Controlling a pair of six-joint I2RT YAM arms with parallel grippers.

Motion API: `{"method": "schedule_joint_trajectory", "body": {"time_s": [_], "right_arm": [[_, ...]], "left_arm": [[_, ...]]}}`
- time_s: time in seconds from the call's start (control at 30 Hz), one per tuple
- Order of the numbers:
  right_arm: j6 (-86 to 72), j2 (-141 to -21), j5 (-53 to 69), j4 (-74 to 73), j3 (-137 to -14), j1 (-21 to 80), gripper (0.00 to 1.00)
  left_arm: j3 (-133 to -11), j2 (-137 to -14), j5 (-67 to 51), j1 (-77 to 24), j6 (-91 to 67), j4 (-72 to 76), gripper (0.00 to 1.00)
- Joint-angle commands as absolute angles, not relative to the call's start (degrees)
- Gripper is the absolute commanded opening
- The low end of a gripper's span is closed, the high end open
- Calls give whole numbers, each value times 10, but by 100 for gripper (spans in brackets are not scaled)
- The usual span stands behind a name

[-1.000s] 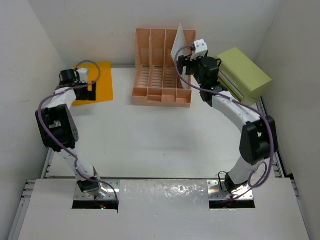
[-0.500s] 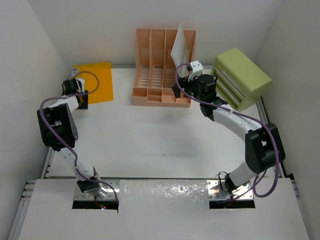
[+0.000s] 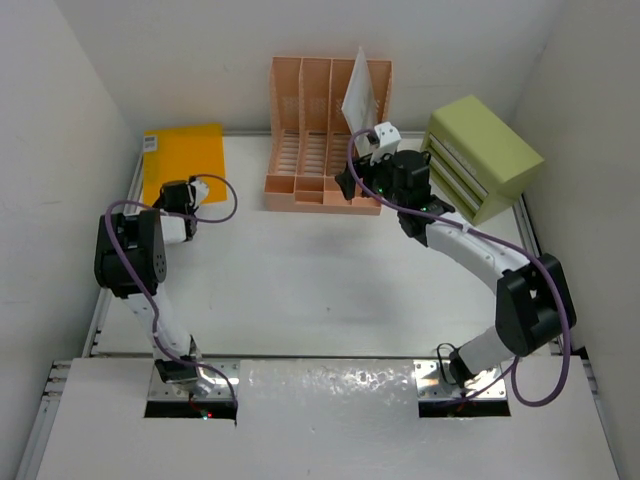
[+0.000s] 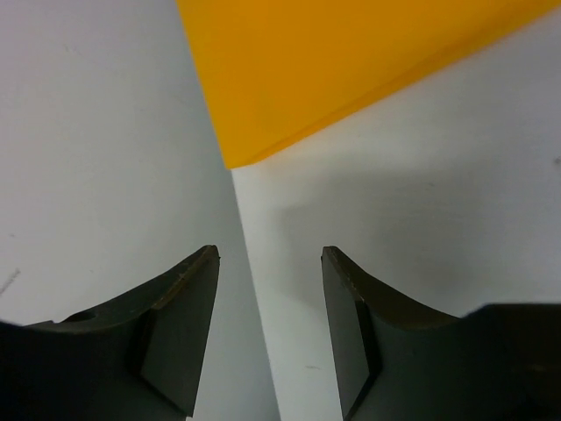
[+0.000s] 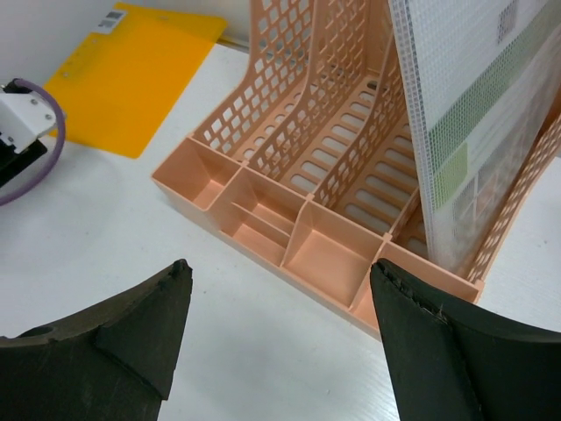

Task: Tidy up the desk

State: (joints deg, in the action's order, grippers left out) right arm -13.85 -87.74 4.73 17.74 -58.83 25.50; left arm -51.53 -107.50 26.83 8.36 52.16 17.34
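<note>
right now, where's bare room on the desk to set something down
Widest bare patch: mid desk, between the file rack and the near edge. A narrower strip runs between the orange folder and rack. Crowded: far right, right end effector beside rack and drawer box.

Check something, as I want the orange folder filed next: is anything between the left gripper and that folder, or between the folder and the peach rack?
Nothing visible. Only bare desk lies between the left gripper and the near corner of the orange folder, and likewise between the folder and the peach rack.
</note>
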Motion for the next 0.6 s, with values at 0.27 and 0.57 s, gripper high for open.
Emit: {"method": "schedule_joint_trajectory", "body": {"time_s": [0.27, 0.57], "right_arm": [[-127, -871, 44, 177, -627, 287, 80], [-117, -876, 46, 164, -639, 290, 80]], "left_arm": [[-592, -1160, 321, 91, 601, 284, 49], [-635, -1204, 328, 105, 599, 275, 49]]}}
